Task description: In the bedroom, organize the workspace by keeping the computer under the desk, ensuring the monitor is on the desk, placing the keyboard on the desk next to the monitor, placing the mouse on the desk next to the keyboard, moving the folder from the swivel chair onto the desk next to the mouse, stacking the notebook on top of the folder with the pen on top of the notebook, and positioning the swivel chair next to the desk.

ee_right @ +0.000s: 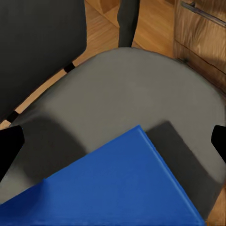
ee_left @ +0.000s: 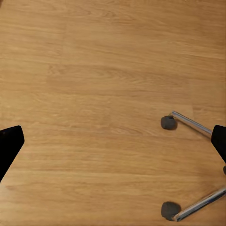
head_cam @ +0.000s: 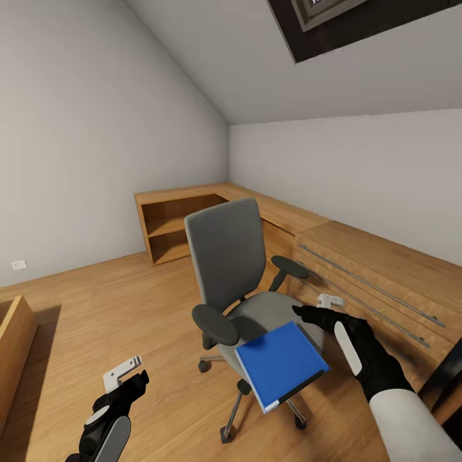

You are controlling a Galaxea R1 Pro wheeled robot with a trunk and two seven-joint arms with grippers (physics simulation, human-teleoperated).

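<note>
From the head camera I am seeing the flat bright-blue folder [head_cam: 281, 366] lying on the grey swivel chair [head_cam: 231, 263], overhanging its front edge, with my right gripper [head_cam: 317, 307] just beside it, jaws apart. Through the left wrist, my left gripper [ee_left: 113, 141], spread wide, is hanging over the light wood plank floor [ee_left: 94, 70]. Through the right wrist, the folder is resting on the seat.

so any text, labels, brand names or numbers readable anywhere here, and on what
None: no readable text in any view.
The blue folder on the swivel chair has a plain cover; a small pale patch at its near corner is too small to tell.
The wood drawer chest and the open shelf unit carry no labels.
A small white wall plate shows no legible marks.
The left pincer and right pincer bear no print.
</note>
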